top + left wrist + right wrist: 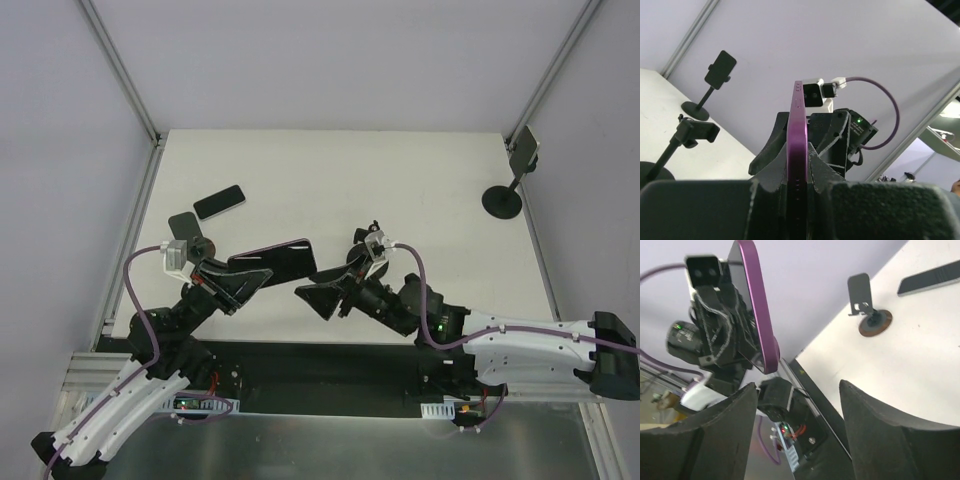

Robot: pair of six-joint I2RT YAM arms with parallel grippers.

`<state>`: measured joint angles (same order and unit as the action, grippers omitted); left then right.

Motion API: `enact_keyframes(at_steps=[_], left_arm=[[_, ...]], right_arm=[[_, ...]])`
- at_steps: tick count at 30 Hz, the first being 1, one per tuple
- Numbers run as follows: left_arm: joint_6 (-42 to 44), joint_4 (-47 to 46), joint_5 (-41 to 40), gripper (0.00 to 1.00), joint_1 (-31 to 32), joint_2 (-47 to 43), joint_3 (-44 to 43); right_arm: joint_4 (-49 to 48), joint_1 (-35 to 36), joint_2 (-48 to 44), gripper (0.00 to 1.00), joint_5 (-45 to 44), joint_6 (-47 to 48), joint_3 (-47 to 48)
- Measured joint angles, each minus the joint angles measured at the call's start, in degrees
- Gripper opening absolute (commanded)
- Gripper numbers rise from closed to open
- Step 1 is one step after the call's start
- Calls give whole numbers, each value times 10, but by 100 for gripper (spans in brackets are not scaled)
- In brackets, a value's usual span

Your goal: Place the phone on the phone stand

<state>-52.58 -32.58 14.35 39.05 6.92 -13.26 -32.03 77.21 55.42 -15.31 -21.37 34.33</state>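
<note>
Both arms over the table [400,180], seen from above and from each wrist.

I am pinching the phone [285,258] in my left gripper [262,270]. My two left fingers [771,150] are pressing against its opposite faces, so the left wrist view is showing the phone [797,115] edge-on, with its purple rim running up the middle between the closed jaws of the left gripper [797,167]. The phone is hanging in the air above the near half of the table, touching no surface.

I am holding my right gripper [316,297] spread wide and it is gripping nothing. It is pointing at the free end of the phone, near it but apart from it. Between my right fingers [725,430] the phone [760,315] is appearing ahead, outside the gap of the right gripper [799,390].

The phone stand [502,202] is standing upright at the far right corner, well apart from the phone, and is also showing in the left wrist view [715,75]. A second stand [183,224] is standing at the left, and a second phone [219,201] is lying flat near it.
</note>
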Motion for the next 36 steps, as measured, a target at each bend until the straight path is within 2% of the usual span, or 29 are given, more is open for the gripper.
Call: enact_keyframes(at_steps=[7, 10, 12, 13, 15, 17, 18, 19, 20, 24, 25, 27, 28, 29, 30, 31, 32, 36], left_arm=[[-34, -47, 0, 0, 0, 1, 35], [-42, -54, 0, 0, 0, 3, 41], [-47, -61, 0, 0, 0, 3, 41], [-49, -63, 0, 0, 0, 3, 41], [-57, -64, -2, 0, 0, 3, 41], [-73, -57, -14, 0, 0, 2, 42], [-85, -53, -20, 0, 0, 2, 41], [-94, -48, -25, 0, 0, 1, 40], [-101, -41, -30, 0, 0, 0, 38], [-123, 6, -39, 0, 0, 3, 27], [-128, 16, -40, 0, 0, 5, 24], [-134, 29, -40, 0, 0, 9, 19], [-138, 31, -40, 0, 0, 9, 16], [-140, 37, -41, 0, 0, 9, 13], [-145, 40, -42, 0, 0, 9, 12], [-152, 42, -43, 7, 0, 8, 11], [-154, 45, -44, 29, 0, 6, 6], [-134, 130, -45, 74, 0, -1, -40]], right_arm=[[-93, -8, -1, 55, 24, -7, -19], [-114, -11, 5, 46, 30, -6, -18], [-124, -16, 11, 40, 38, -10, -17], [-127, -21, 14, 29, 41, -12, -17], [-129, -30, 21, 20, 47, -23, -14], [-132, -38, 28, 22, 53, -40, -7], [-135, -40, 31, 26, 56, -49, -5], [-136, -44, 35, 36, 57, -58, -2], [-136, -46, 39, 40, 58, -64, 2], [-138, -55, 57, 44, 58, -87, 14], [-139, -58, 63, 33, 59, -93, 16], [-140, -64, 75, 22, 64, -101, 22], [-141, -69, 83, 9, 67, -107, 25], [-144, -72, 90, 1, 71, -115, 28], [-153, -75, 95, 1, 73, -126, 29], [-160, -77, 97, 1, 78, -145, 31], [-163, -78, 98, 1, 82, -157, 32], [-163, -93, 100, 1, 107, -185, 36]])
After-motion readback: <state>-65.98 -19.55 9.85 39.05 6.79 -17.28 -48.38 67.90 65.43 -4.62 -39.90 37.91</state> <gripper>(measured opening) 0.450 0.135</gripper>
